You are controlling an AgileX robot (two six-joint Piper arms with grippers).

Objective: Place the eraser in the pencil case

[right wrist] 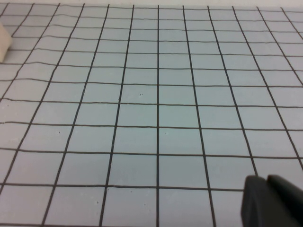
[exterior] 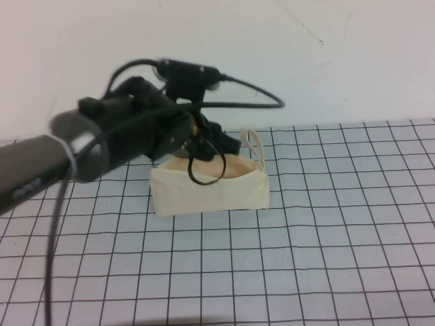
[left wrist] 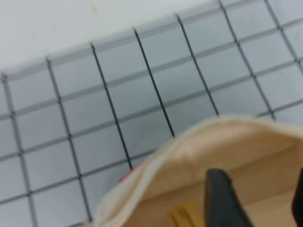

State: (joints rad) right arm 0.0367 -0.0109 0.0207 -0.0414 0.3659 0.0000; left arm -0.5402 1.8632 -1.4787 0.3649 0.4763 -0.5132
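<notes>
left gripper (exterior: 204, 146) over open pencil case (exterior: 211, 187) mouth, fingers (left wrist: 222, 198) spread apart inside, eraser (left wrist: 185, 215) on the lining, case mid gridded surface (exterior: 326, 258), right gripper (right wrist: 272, 201) high over bare grid, finger state unclear

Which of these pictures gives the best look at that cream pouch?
The high view: the whole pencil case stands open on the grid mat, the left gripper at its mouth. The left wrist view shows its rim and peach lining. The right wrist view catches a pale sliver, probably its corner, at the picture's left edge.
</notes>
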